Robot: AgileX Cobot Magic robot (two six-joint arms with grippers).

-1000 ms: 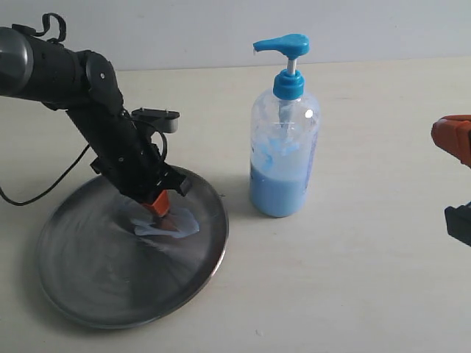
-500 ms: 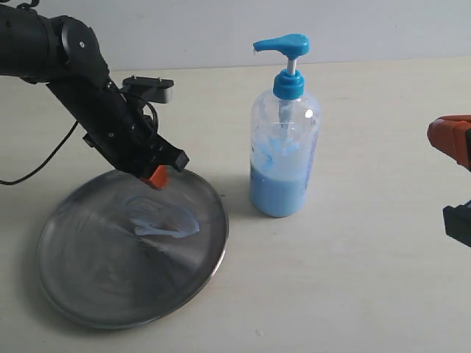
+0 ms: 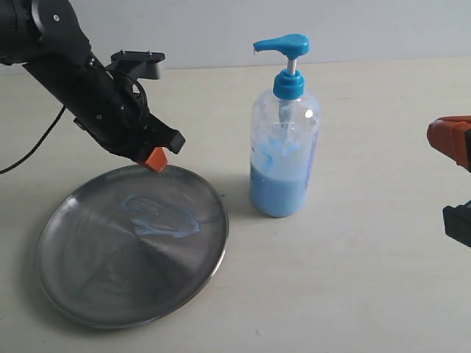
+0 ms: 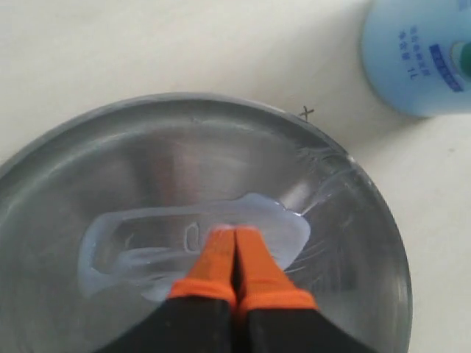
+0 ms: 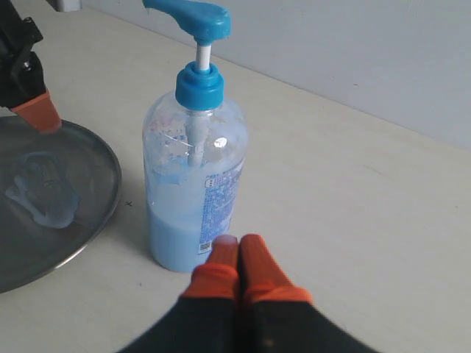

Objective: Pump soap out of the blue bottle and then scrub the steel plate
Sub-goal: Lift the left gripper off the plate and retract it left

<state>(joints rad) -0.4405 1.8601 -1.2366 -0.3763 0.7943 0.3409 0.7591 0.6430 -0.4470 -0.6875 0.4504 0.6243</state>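
Note:
The steel plate [image 3: 110,294] lies at the front left of the table, with a pale blue smear of soap [image 3: 163,219] spread on its far half. Above the plate's far rim hangs my left gripper [image 3: 155,159], shut, its orange tips clear of the soap [image 4: 140,250]. The plate [image 4: 353,257] fills the left wrist view under the left gripper [image 4: 234,232]. The blue bottle [image 3: 284,140] stands upright right of the plate, about a third full. My right gripper [image 5: 239,241] is shut and empty, short of the bottle [image 5: 193,184]; only its orange edge [image 3: 450,138] shows at the exterior view's right border.
A black cable [image 3: 33,151] trails from the left arm over the table behind the plate. A small x mark [image 4: 306,113] is drawn on the table between plate and bottle. Pale tabletop [image 3: 353,279] stretches between the bottle and the right gripper.
My left gripper has lifted off the soap smear and risen almost straight up, leaving the smear on the plate. The right gripper and the bottle stayed put.

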